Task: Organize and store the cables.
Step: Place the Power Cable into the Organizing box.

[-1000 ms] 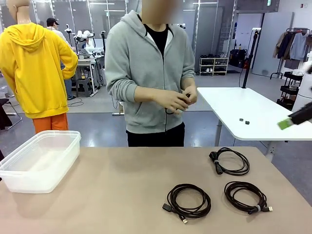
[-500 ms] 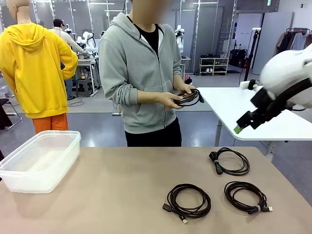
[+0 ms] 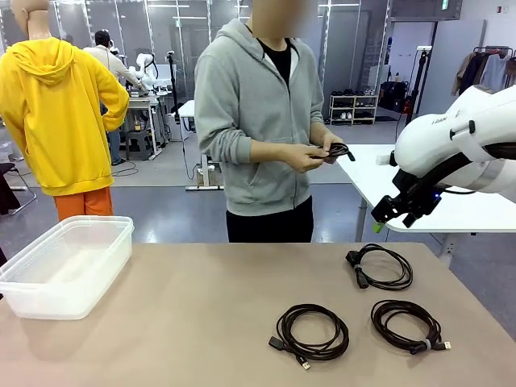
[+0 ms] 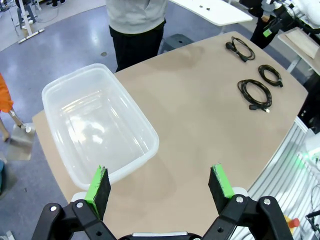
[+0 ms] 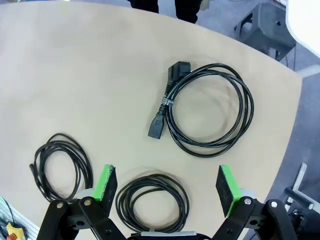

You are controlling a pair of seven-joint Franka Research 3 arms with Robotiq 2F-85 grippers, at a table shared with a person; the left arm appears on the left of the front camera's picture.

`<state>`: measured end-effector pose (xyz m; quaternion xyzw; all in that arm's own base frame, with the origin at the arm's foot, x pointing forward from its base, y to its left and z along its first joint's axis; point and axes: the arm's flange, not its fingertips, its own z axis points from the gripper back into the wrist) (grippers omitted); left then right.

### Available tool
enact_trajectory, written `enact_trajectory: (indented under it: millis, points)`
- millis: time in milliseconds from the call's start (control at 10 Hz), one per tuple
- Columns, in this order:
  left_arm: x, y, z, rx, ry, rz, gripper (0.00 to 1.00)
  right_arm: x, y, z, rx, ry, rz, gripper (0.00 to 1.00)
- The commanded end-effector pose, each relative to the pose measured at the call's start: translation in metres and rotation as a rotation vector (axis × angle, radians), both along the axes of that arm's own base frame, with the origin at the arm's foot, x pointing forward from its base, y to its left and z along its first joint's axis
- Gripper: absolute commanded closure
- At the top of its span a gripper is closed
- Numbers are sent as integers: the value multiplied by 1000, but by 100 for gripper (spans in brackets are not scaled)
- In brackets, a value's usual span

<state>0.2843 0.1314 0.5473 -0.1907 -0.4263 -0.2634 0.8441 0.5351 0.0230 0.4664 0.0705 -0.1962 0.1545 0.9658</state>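
1. Right gripper (image 3: 380,222) hangs above the table's right side, jaws spread wide, nothing between them. Left gripper (image 4: 160,184) is likewise spread and empty, high above the table's near side, with the clear bin (image 3: 76,278) ahead and to the left.
2. Three cables lie loose on the table (image 3: 185,322). The power-cord coil (image 3: 380,267) is farthest, and the middle coil (image 3: 313,330) and near-right coil (image 3: 407,324) lie toward the robot's edge. A fourth coil (image 3: 332,151) is in the person's hands (image 3: 302,157), off the table.
3. Right wrist view: one thin coil sits low between the pads, about 6 o'clock. The power-cord coil is at 1 o'clock and another thin coil at 9 o'clock.
4. The power cord's two plugs line up roughly 1-to-7 o'clock along its coil's flank.
5. Judgement: the right arm is clearly nearer. In the left wrist view the cables sit well apart, at 1–2 o'clock.
6. In the front view the bin lies at 9 o'clock from the cables, so any carry crosses the table.
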Motion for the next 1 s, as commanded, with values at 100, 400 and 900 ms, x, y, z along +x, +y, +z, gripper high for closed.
enact_trajectory:
  millis: [100, 400, 900]
  points:
    - [-1, 0, 1, 1, -9, -13, 0, -7, -4, 5, 6, -26, 14, 0]
    - [-1, 0, 1, 1, -9, -13, 0, -7, -4, 5, 6, -26, 14, 0]
    - [-1, 0, 1, 1, -9, -13, 0, 56, 26, -37, -74, 164, -124, 0]
